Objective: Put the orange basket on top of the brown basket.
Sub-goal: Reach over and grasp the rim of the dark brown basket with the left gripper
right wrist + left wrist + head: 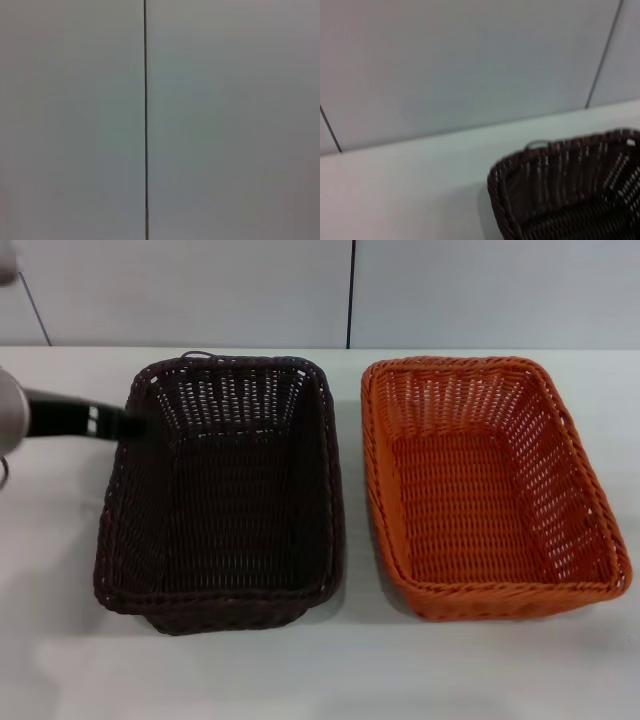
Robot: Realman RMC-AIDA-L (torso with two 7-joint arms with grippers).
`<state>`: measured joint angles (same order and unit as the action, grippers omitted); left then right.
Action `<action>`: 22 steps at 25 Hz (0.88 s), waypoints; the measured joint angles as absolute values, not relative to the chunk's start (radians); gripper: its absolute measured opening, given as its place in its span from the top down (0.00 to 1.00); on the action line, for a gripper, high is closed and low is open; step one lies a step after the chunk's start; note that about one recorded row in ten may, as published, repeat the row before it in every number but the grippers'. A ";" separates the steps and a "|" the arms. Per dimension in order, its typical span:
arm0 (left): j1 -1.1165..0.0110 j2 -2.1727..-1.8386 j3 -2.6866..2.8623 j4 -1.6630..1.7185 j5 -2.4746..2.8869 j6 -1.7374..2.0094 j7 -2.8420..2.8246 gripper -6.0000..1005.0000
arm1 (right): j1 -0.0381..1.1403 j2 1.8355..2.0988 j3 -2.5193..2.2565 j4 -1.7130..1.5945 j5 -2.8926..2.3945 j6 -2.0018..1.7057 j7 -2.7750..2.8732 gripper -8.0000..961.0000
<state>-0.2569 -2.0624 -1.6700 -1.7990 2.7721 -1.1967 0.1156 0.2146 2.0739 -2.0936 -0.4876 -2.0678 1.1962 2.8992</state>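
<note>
The orange basket (490, 485) rests just beside the brown basket (225, 490), unstacked. The left claw (125, 423) touches the brown basket's rim; finger state cannot be told. Lifting the orange basket is required next.

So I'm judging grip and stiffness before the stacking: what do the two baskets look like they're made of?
The orange basket looks like woven wicker-style strands, probably plastic rattan: the colour is very uniform and bright, with open-weave sloped sides and a braided rim. The brown basket shows the same weave and rim in a near-black, slightly glossy strand. Neither can be confirmed as natural cane.
</note>
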 joint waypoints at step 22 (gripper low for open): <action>-0.393 -2.063 -1.628 -1.517 2.826 -1.198 0.103 0.20 | 0.213 2.074 -2.095 -0.483 -2.068 1.196 2.899 0.26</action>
<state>-0.3932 -2.0632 -1.6275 -1.5169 2.8259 -1.1983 0.1029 0.2133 2.0740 -2.0955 -0.4826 -2.0678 1.1957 2.8992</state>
